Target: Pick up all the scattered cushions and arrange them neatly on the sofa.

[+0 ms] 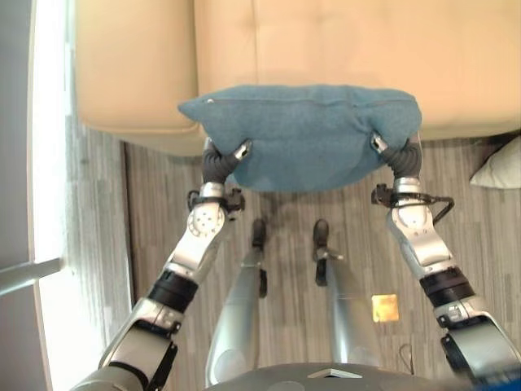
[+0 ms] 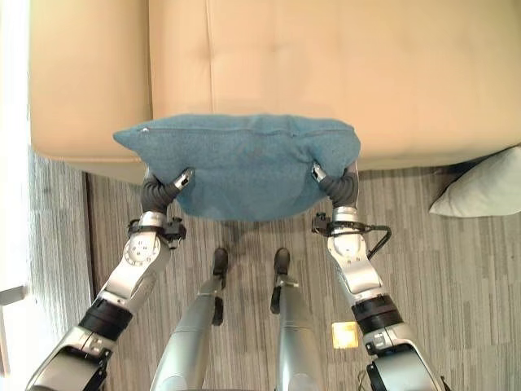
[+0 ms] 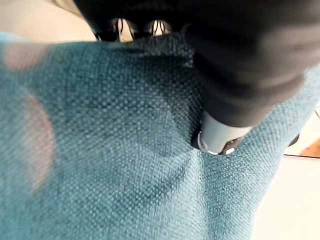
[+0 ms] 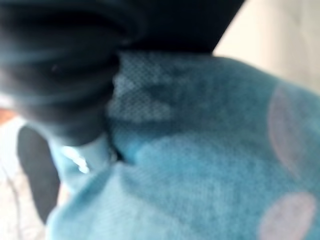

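A teal cushion (image 1: 305, 134) hangs in the air between my two hands, just over the front edge of the beige sofa (image 1: 342, 41). My left hand (image 1: 218, 165) grips its left lower corner, thumb on top and fingers hidden beneath. My right hand (image 1: 400, 157) holds the right lower corner the same way. Up close, the left thumb (image 3: 220, 137) digs into the teal weave (image 3: 125, 165). The right wrist view has the same cloth (image 4: 190, 165) bunched against the hand's dark cover (image 4: 55, 75). A pale cushion (image 2: 480, 191) lies on the floor by the sofa's right front.
The sofa seat (image 2: 326, 57) behind the teal cushion is bare, with an armrest (image 2: 85, 73) at its left end. A small yellow square (image 1: 384, 307) lies on the wood-grain floor near my right side. A bright white frame (image 1: 37, 204) runs along the far left.
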`<state>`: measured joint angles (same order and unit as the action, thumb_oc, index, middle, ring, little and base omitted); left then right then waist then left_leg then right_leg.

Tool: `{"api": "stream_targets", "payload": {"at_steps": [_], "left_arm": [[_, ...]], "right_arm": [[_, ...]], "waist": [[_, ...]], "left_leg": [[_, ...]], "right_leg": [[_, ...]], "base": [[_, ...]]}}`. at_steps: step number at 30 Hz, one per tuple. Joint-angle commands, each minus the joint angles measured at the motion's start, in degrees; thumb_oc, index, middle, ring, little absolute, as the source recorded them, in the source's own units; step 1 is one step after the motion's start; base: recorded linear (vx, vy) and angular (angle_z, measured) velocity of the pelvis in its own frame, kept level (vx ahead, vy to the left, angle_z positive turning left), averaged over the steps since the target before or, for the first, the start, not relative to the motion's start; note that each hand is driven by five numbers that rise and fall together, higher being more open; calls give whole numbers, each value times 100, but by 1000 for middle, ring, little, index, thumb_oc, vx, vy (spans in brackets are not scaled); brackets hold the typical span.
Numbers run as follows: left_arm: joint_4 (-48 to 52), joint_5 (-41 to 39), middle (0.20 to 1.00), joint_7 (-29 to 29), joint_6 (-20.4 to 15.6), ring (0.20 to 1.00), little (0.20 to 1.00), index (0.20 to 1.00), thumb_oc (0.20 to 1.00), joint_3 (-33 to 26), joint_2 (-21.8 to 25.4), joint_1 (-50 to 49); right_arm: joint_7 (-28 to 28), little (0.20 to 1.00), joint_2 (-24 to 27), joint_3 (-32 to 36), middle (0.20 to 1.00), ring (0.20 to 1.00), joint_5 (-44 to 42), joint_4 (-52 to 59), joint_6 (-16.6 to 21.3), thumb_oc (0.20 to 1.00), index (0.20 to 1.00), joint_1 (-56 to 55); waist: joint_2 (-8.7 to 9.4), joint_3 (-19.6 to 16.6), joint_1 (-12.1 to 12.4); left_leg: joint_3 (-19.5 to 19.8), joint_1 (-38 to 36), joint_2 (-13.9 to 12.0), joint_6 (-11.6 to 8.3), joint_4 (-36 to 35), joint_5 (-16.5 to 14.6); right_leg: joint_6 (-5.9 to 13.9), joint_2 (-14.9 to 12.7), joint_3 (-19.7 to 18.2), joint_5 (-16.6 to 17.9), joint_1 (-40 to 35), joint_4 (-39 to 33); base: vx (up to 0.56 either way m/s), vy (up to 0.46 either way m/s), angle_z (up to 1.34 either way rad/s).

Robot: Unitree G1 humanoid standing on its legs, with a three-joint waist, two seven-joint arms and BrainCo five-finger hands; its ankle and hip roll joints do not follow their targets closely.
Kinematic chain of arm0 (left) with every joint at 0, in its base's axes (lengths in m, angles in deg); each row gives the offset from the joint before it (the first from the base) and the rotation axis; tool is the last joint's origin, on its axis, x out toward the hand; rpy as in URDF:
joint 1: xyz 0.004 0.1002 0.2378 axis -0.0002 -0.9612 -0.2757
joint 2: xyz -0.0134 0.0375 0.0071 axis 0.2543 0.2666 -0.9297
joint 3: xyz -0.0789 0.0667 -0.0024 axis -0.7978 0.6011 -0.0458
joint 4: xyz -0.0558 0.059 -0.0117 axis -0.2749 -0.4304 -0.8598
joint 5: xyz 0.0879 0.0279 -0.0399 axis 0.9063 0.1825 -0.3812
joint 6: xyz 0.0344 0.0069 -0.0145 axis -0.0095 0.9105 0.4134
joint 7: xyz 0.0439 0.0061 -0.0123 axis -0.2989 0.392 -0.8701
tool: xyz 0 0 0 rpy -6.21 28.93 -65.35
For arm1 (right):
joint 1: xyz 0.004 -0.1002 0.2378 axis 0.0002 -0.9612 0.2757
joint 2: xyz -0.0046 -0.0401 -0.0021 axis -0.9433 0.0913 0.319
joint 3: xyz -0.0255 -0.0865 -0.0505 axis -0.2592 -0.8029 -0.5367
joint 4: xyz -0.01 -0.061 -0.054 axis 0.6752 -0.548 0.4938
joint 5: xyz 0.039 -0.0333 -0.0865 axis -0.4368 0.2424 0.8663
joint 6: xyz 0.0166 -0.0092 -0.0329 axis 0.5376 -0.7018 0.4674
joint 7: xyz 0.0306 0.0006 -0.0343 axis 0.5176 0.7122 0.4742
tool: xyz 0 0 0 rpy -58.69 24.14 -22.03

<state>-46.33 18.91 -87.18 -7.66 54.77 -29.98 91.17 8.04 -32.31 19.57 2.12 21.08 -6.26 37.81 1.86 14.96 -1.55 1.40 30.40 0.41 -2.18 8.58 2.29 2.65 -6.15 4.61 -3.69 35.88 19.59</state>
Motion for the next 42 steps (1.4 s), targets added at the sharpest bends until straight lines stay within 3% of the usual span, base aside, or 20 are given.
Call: {"api": "stream_targets", "payload": {"at_steps": [1,4,7,13,14,15,18,21,24,28,29,30,33,34,35,36,38,42], "left_arm": [[297,86,200,305,-580,200,200,200,200,-256,-156,143],[270,62,200,394,-532,200,200,200,200,-338,-124,-235],[357,114,200,681,-324,200,200,200,200,-420,-77,-929],[341,197,200,802,-168,200,200,200,200,-416,-23,-1242],[351,261,200,814,-150,200,200,200,200,-453,-18,-1304],[353,262,200,814,-150,200,200,200,200,-454,-16,-1307],[318,236,200,849,-129,200,200,200,200,-521,-53,-1419],[298,234,200,851,-127,200,200,200,200,-561,-59,-1435],[273,256,200,925,-122,200,200,200,200,-515,-86,-1391],[201,144,200,959,-134,200,200,200,200,-399,-254,-1294],[190,15,200,920,-152,200,200,200,200,-283,-339,-1166],[187,2,200,916,-141,200,200,200,200,-270,-344,-1120],[205,23,200,966,-101,200,200,200,200,-221,-328,-1130],[172,29,200,962,-82,200,200,200,200,-201,-316,-1113],[195,54,200,938,-50,200,200,200,200,-219,-277,-1092],[221,43,200,943,-50,200,200,200,200,-234,-265,-1093],[258,65,200,980,-61,200,200,200,200,-266,-238,-1192],[333,94,200,986,-25,200,200,200,200,-250,-192,-1250]], "right_arm": [[171,200,-64,262,200,200,196,367,280,200,200,34],[289,200,-86,359,200,200,157,346,241,200,200,-285],[506,200,-61,602,200,200,302,339,73,200,200,-857],[593,200,-176,676,200,200,402,277,-11,200,200,-1086],[625,200,-267,681,200,200,361,241,-26,200,200,-1116],[626,200,-268,680,200,200,361,242,-26,200,200,-1117],[749,200,-310,649,200,200,313,211,-64,200,200,-1197],[759,200,-267,659,200,200,333,250,-93,200,200,-1205],[809,200,-227,672,200,200,321,323,-91,200,200,-1300],[822,200,-101,725,200,200,300,408,-76,200,200,-1506],[789,200,-4,720,200,200,213,417,-87,200,200,-1521],[772,200,23,709,200,200,210,403,-105,200,200,-1498],[776,200,44,739,200,200,180,423,-91,200,200,-1476],[751,200,53,745,200,200,167,411,-94,200,200,-1466],[700,200,50,728,200,200,123,368,-90,200,200,-1420],[693,200,26,731,200,200,74,359,-115,200,200,-1402],[714,200,-43,726,200,200,136,366,-114,200,200,-1434],[742,200,-111,696,200,200,188,368,-148,200,200,-1445]], "waist": [[-18,-295,-28],[-4,-494,-52],[3,-743,-17],[-56,-696,-44],[-28,-712,0],[-28,-704,2],[74,-835,80],[81,-840,45],[176,-908,-16],[204,-1072,-125],[278,-965,-124],[312,-934,-105],[386,-933,-23],[384,-921,3],[357,-873,97],[350,-845,136],[319,-957,172],[345,-1053,205]], "left_leg": [[269,-799,366,9,-229,-355],[173,-1304,350,20,-420,-349],[15,-2307,354,181,-705,-536],[-137,-2792,249,319,-865,-556],[-237,-2940,246,318,-870,-631],[-239,-2953,243,318,-872,-635],[-439,-3251,238,284,-893,-806],[-435,-3440,203,255,-877,-886],[-354,-3592,246,219,-783,-1054],[-366,-3543,64,-17,-267,-1241],[-304,-2925,-2,-220,877,-895],[-283,-2656,50,-178,1026,-931],[-303,-2167,135,-46,649,-996],[-358,-2022,94,-46,459,-797],[-376,-1790,64,-89,85,-396],[-392,-1613,49,-122,57,-246],[-505,-1792,-18,-83,-189,-231],[-527,-2081,50,23,-321,-315]], "right_leg": [[289,68,241,378,-1091,-859],[341,102,168,495,-1710,-1289],[435,155,-9,474,-2583,-1447],[702,286,-149,518,-2343,-350],[714,187,37,513,-2332,-379],[714,190,36,513,-2347,-386],[614,79,585,713,-2386,-1247],[634,111,762,803,-2339,-1398],[574,177,660,737,-2618,-1672],[360,348,566,584,-3040,-1890],[173,351,551,472,-3270,-1945],[155,334,554,438,-3303,-1977],[190,310,540,389,-3413,-2100],[199,325,552,372,-3461,-2124],[176,396,506,297,-3557,-2128],[154,441,471,229,-3623,-2137],[144,505,390,86,-3748,-2111],[214,364,282,-61,-3879,-1861]], "base": [[112,-3,-9],[174,52,-14],[201,159,-35],[33,93,-38],[44,16,-50],[72,4,-58],[160,-72,-54],[143,-63,-31],[180,-137,15],[195,-180,27],[85,-158,57],[100,-181,71],[103,-30,44],[189,33,0],[176,41,4],[280,121,-2],[306,153,-24],[243,154,-36]]}}
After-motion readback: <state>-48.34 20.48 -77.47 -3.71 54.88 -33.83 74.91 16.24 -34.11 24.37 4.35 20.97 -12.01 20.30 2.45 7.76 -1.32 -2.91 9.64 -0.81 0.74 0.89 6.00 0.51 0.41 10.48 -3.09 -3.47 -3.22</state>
